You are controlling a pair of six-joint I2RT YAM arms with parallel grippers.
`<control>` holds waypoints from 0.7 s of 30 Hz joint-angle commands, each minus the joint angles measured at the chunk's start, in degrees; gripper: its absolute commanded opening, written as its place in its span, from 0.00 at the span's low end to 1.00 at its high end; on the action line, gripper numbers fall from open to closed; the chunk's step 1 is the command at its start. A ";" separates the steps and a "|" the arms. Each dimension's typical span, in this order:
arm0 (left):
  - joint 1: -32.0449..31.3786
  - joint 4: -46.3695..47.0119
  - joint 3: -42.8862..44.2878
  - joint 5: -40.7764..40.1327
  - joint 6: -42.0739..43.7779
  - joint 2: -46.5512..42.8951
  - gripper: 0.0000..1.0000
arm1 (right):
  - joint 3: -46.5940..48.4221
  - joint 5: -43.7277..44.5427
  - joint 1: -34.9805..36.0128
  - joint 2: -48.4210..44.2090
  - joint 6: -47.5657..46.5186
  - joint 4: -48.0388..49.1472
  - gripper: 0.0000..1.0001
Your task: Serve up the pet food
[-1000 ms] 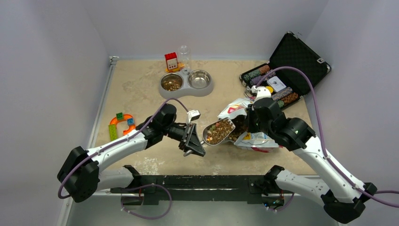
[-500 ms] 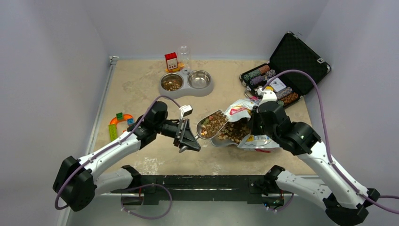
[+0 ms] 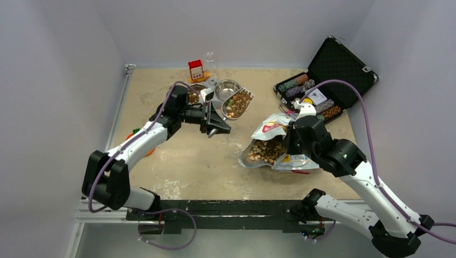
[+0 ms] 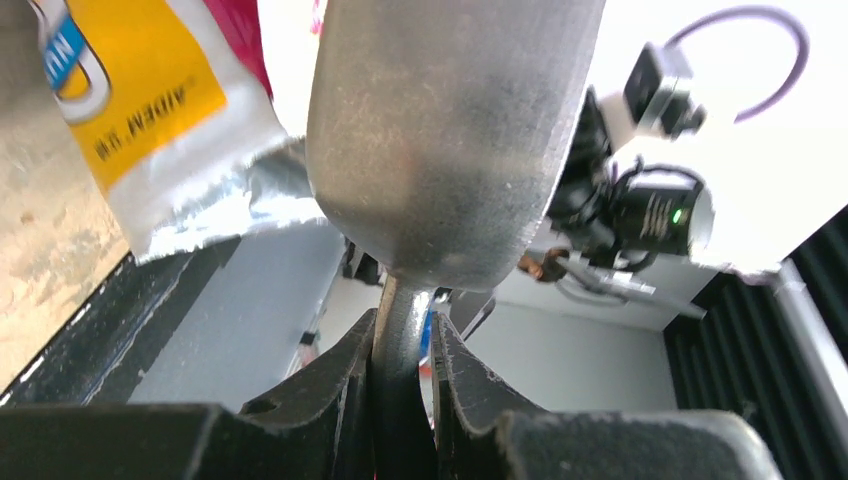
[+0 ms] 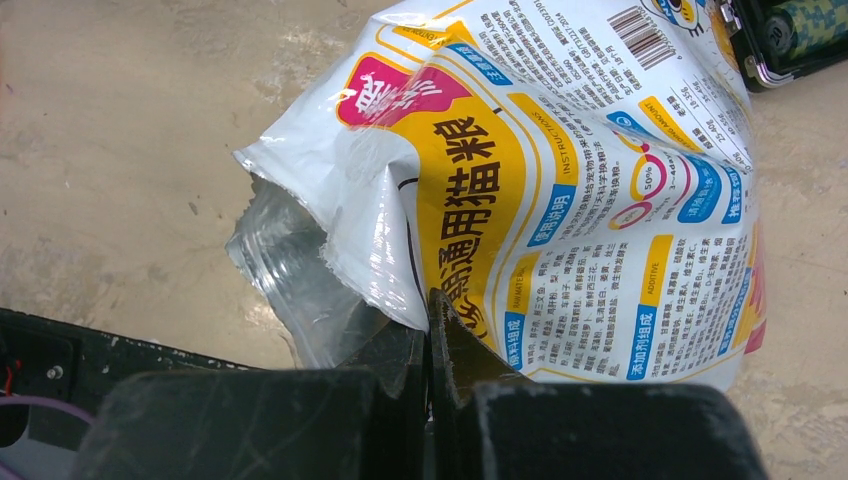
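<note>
My left gripper (image 3: 219, 123) is shut on the handle (image 4: 400, 330) of the metal scoop (image 3: 237, 103). The scoop is heaped with pet food and hangs by the right rim of the empty right bowl (image 3: 227, 87). The left wrist view shows the scoop only from below. More kibble lies in the left bowl (image 3: 194, 98), partly behind my arm. The printed bag (image 3: 282, 156) lies open at centre right with kibble (image 3: 265, 151) showing in its mouth. My right gripper (image 5: 430, 330) is shut on the bag's edge (image 5: 400, 290).
An open black case of poker chips (image 3: 322, 86) stands at the back right. A small red-and-white box (image 3: 196, 70) and a clear bottle (image 3: 210, 62) stand behind the double bowl. An orange toy (image 3: 134, 134) lies at the left, mostly under my left arm.
My left arm has carried the filled scoop out of the bag's mouth and away to the back, up to the bowls. The right gripper has kept its hold on the bag.
</note>
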 commanded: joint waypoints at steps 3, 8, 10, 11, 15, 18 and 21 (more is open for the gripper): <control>5.22 -1.70 10.52 -0.20 -2.55 9.04 0.00 | 4.29 0.26 -0.29 1.10 0.61 1.22 0.00; 7.96 -8.68 19.06 -2.59 -1.71 17.38 0.00 | 4.83 -0.18 -0.27 2.68 0.82 1.73 0.00; 8.58 -10.30 22.20 -3.39 -1.27 20.75 0.00 | 5.16 -0.55 -0.28 3.30 1.09 2.04 0.00; 8.79 -10.98 23.58 -3.90 -1.31 22.42 0.00 | 5.34 -0.80 -0.25 3.63 1.18 2.14 0.00; 9.66 -12.52 27.43 -5.77 -3.07 28.33 0.00 | 6.43 -1.12 -0.25 4.88 0.87 2.16 0.00; 10.16 -14.68 29.69 -7.17 -4.32 31.15 0.00 | 7.14 -0.55 -0.28 5.76 0.06 2.07 0.00; 10.36 -18.78 32.69 -8.19 -4.56 33.59 0.00 | 7.84 0.24 -0.23 6.63 -0.85 2.00 0.00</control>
